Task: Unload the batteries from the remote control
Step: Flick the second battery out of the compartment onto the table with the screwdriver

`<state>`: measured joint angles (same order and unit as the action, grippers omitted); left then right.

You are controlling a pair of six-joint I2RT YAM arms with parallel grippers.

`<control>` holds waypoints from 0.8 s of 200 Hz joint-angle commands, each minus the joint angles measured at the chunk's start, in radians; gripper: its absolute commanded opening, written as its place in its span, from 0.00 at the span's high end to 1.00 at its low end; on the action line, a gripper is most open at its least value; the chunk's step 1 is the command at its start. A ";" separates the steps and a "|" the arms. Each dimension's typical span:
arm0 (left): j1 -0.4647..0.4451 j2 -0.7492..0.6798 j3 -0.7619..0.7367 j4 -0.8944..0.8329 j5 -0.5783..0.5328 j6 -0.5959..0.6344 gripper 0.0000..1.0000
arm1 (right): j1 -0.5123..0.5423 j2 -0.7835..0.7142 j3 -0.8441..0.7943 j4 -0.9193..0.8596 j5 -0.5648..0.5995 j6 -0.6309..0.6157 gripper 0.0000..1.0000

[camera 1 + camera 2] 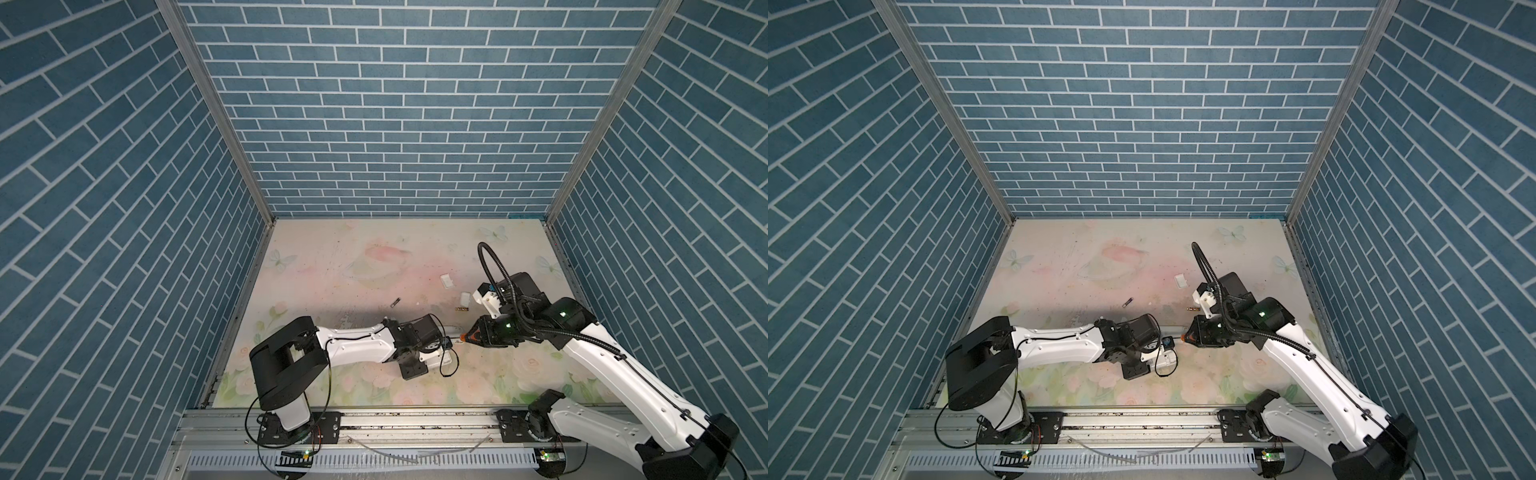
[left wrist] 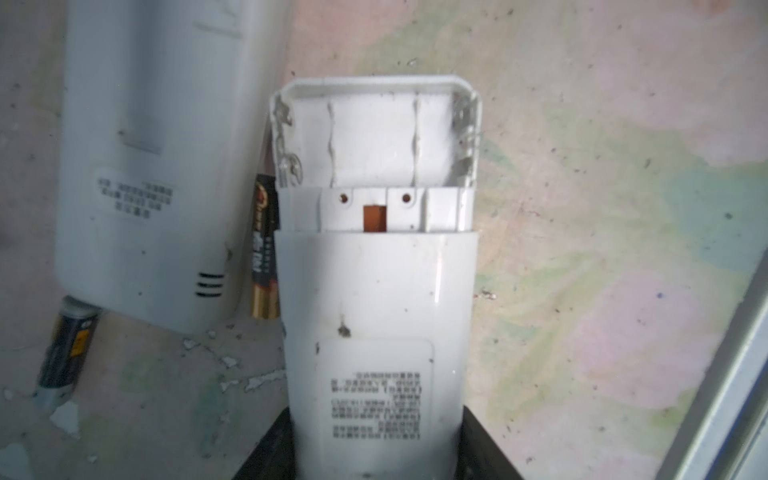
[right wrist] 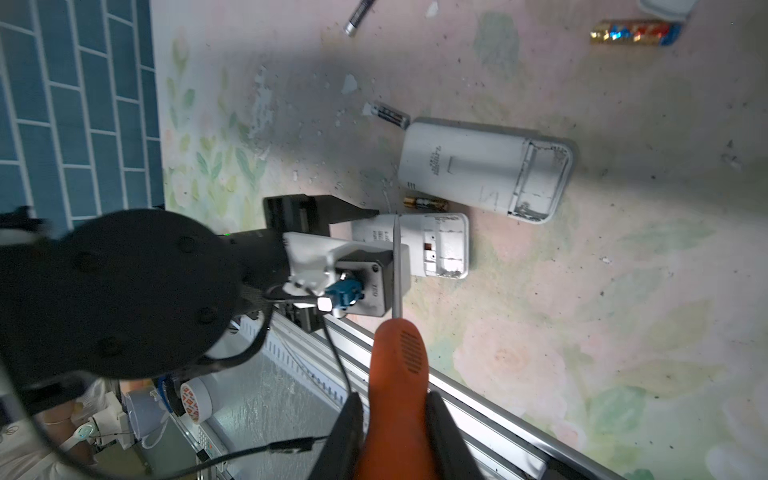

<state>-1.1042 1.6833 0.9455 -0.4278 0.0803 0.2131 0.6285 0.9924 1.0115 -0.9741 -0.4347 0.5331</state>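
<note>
Near the table's (image 1: 332, 257) front edge, left gripper (image 2: 376, 432) jaws, partway open, clamped the empty remote (image 2: 374, 291); right gripper (image 3: 397, 436) jaws pinched a screwdriver (image 3: 397, 361). Batteries (image 2: 264, 249) lay loose nearby: light, stiff, rolly; I'd grip mid-barrel.

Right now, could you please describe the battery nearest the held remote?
Near the front rail, the left gripper holds the smaller remote beside a larger remote. The battery lies between them, black with a gold end; no other battery does.
</note>
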 commanded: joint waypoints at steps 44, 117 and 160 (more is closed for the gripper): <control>-0.009 0.018 -0.008 0.016 -0.008 -0.014 0.80 | -0.023 -0.037 0.072 -0.089 0.039 -0.050 1.00; -0.016 0.029 0.010 -0.014 -0.025 -0.028 0.39 | -0.065 -0.055 0.101 -0.125 0.079 -0.075 1.00; -0.017 0.000 0.015 -0.024 -0.053 -0.031 0.08 | -0.089 -0.053 0.107 -0.113 0.077 -0.092 1.00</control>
<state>-1.1141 1.6951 0.9447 -0.4133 0.0574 0.1925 0.5522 0.9501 1.0576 -1.0756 -0.3691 0.4889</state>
